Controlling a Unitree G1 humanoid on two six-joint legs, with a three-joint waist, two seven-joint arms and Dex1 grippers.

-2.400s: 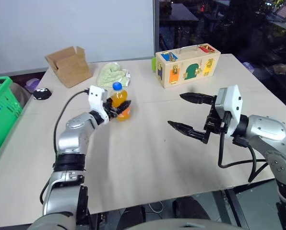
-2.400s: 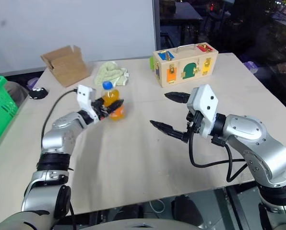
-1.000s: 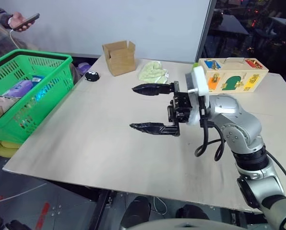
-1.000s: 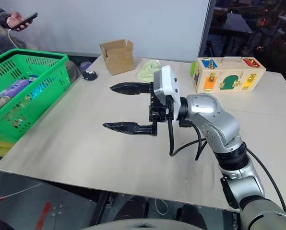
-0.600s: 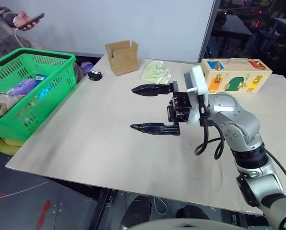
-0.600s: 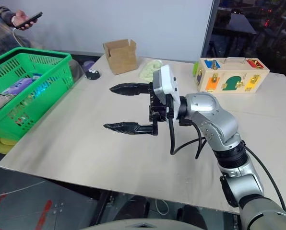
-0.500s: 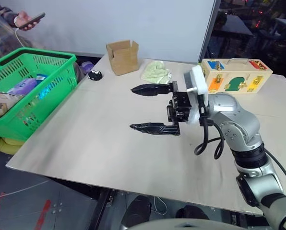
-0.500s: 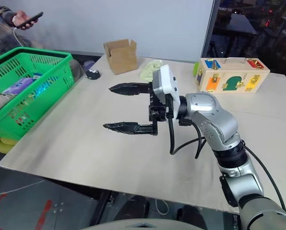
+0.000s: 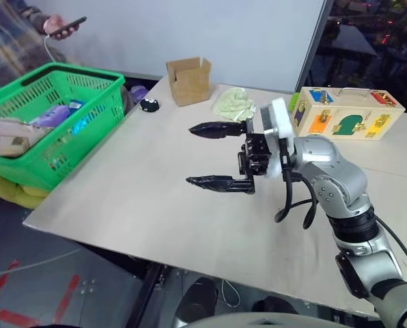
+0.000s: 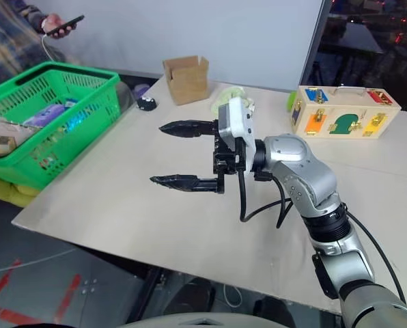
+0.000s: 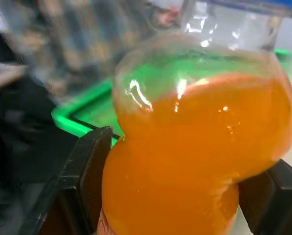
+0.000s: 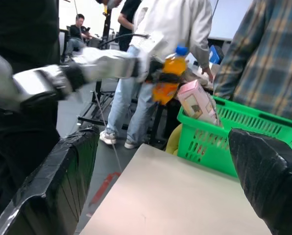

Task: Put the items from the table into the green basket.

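A: Where's the bottle point(image 12: 168, 73) now?

B: In the left claw point(image 12: 156, 73), off the worktop point(image 9: 142, 191). It hangs just short of the green basket point(image 9: 60, 123), near the end where the pink-and-white carton point(image 12: 197, 102) stands tilted inside, leaning on the rim. From the left wrist, the two black fingers point(image 11: 87, 166) press against the lower, narrower part of the bottle, one on each side, with the round bulge of orange drink above them.

A: How do you reckon it handles?

B: It looks nearly full, so heavier than its size suggests, and the drink will slosh if swung. The plastic is smooth and shiny, so slippery. I'd judge the waist the right place to hold it: the bulge above stops it sliding down through the fingers. Thin plastic may dent under a hard squeeze, but it won't break.

A: And the right claw point(image 9: 217, 156)?

B: Spread wide with nothing in it, held above the worktop around the middle, pointing towards the basket side.

A: Any risk?

B: Dropping it from high could knock the carton or bounce the bottle off the rim. Better to lower it past the rim before letting go.
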